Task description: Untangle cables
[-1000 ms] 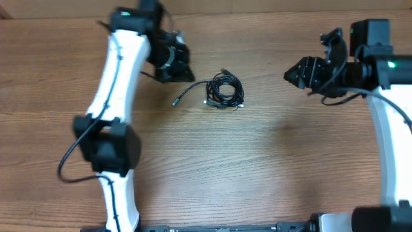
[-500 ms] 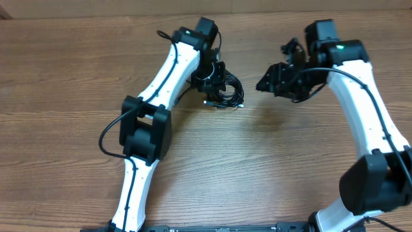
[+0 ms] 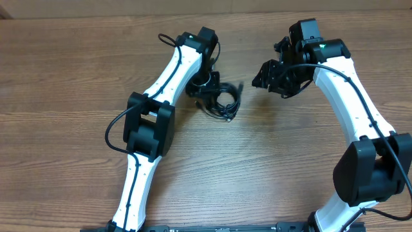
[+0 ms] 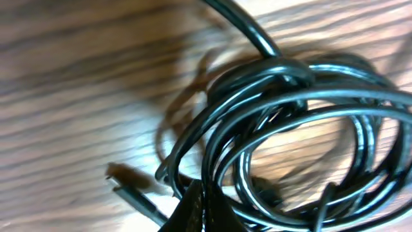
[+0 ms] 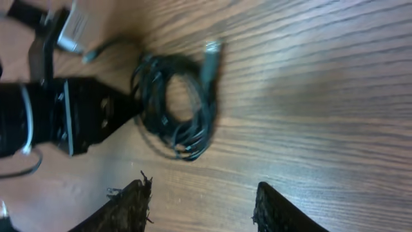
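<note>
My left end effector (image 4: 198,207) is clenched. Its dark tips come together in one wedge right at the edge of the cables (image 3: 225,107). In my left wrist view the strands crowd against that wedge, but I cannot tell whether one is actually pinched between the tips.

Around the tips, glossy black cord curls in overlapping loops, all gathered into one bundle that lies on the worktop (image 3: 290,161). The strands cross each other so often that I cannot count the separate cords. A blurred plug end (image 4: 127,185) sticks out low beside my left tips.

My right end effector (image 5: 205,188) is released. Its two fingers (image 5: 132,203) stand well apart with only bare wood grain between them, and it hangs clear of the bundle, touching nothing.

From the right wrist view the coil lies just ahead of those fingers, with my left end effector meeting its far side. I make out two pale-tipped ends there. A silvery plug (image 5: 211,55) points away from the top of the coil. A second grey tip (image 5: 90,55), too blurred to identify with confidence, sits on a thin strand trailing toward my left arm.

From overhead, my two white arms reach in from either side with the single bundle between them, nearer the left one.
</note>
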`<state>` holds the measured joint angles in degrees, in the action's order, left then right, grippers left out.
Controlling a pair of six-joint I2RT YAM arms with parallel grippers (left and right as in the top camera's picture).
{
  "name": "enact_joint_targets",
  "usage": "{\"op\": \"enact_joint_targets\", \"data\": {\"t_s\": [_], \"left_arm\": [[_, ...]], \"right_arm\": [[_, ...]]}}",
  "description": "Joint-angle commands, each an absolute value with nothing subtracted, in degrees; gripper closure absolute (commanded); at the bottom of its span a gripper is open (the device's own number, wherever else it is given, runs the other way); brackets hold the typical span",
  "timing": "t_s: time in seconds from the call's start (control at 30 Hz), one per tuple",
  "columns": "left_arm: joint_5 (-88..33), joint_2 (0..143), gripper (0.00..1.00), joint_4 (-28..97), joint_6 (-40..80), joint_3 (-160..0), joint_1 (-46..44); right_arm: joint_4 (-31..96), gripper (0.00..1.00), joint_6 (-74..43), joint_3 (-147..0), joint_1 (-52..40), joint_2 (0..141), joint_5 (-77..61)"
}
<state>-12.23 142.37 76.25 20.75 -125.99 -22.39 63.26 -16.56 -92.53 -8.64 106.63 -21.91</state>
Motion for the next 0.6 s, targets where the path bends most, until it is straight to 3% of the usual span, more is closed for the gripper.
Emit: {"op": "enact_joint_targets", "data": {"t_s": [0.0, 0.43, 0.57], "left_arm": [[-6.94, 143.04, 0.96, 78.24, 18.35, -126.48, -20.32], [-7.73, 143.04, 0.96, 81.19, 14.2, -126.48, -19.81], [-7.73, 143.04, 0.91, 82.59, 13.39, -126.45, -20.29]], "right_arm": [[62.54, 0.49, -21.15, -90.3, -8.97, 106.87, -19.97], [53.89, 0.62, -27.05, -79.0, -15.99, 106.87, -19.94], [48.53, 0.68, -30.72, -75.72, -19.64, 106.87, -19.94]]}}
